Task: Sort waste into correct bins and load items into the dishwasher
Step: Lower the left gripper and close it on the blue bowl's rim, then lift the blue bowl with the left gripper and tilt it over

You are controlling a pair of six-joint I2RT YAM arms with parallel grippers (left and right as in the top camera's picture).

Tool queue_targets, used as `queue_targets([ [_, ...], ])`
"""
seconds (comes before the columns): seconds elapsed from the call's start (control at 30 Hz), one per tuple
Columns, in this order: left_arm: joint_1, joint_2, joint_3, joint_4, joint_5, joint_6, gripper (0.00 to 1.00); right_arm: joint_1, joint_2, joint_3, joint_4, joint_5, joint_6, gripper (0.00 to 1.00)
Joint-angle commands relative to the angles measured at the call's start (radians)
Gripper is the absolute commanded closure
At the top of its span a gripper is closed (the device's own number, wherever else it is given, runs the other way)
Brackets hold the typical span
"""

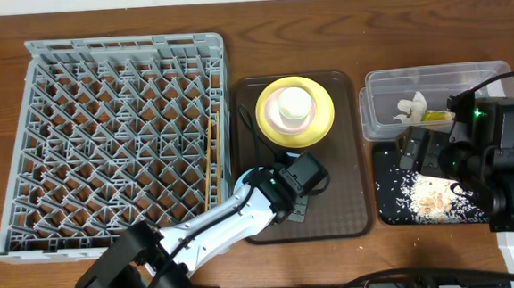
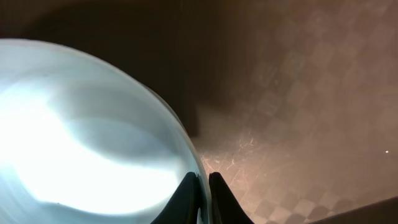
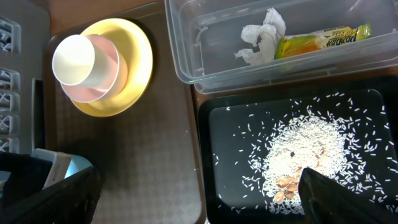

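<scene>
My left gripper point(image 2: 204, 182) is shut on the rim of the light blue bowl point(image 2: 81, 130), low over the brown serving tray point(image 1: 340, 192); from overhead the arm hides the bowl. A cream cup point(image 1: 291, 107) stands on the yellow plate point(image 1: 320, 122) at the tray's far end. Chopsticks point(image 1: 209, 165) lie in the grey dish rack point(image 1: 105, 144) along its right side. The clear tub point(image 1: 431, 73) holds the white tissue point(image 3: 261, 38) and the yellow-green wrapper point(image 3: 320, 40). Rice crumbs point(image 3: 305, 149) cover the black tray point(image 3: 230, 180). My right gripper point(image 3: 199, 199) hangs open above that tray's left edge.
The brown serving tray lies between the dish rack and the two bins. The left arm point(image 1: 208, 227) reaches in from the table's front edge across the tray's near corner. The right arm's body point(image 1: 500, 165) sits over the black tray's right side.
</scene>
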Motion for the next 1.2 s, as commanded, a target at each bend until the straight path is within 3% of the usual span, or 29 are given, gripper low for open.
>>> queue_targets([
  [0.0,0.004,0.006,-0.003,-0.027,0.000,-0.017,0.92,0.001,-0.001,-0.002,-0.002,0.009,0.009,0.01],
  [0.27,0.005,-0.021,0.023,-0.043,-0.001,0.026,0.93,0.001,-0.001,-0.002,-0.002,0.009,0.009,0.01],
  [0.67,0.032,-0.193,0.232,-0.234,0.033,0.121,0.92,0.001,-0.001,-0.002,-0.002,0.009,0.009,0.01],
  [0.9,0.200,-0.226,0.386,-0.356,0.314,0.229,0.93,0.001,-0.001,-0.002,-0.002,0.009,0.009,0.01],
  [1.17,0.539,-0.225,0.423,-0.327,0.716,0.285,0.92,0.001,-0.001,-0.002,-0.002,0.009,0.009,0.01],
])
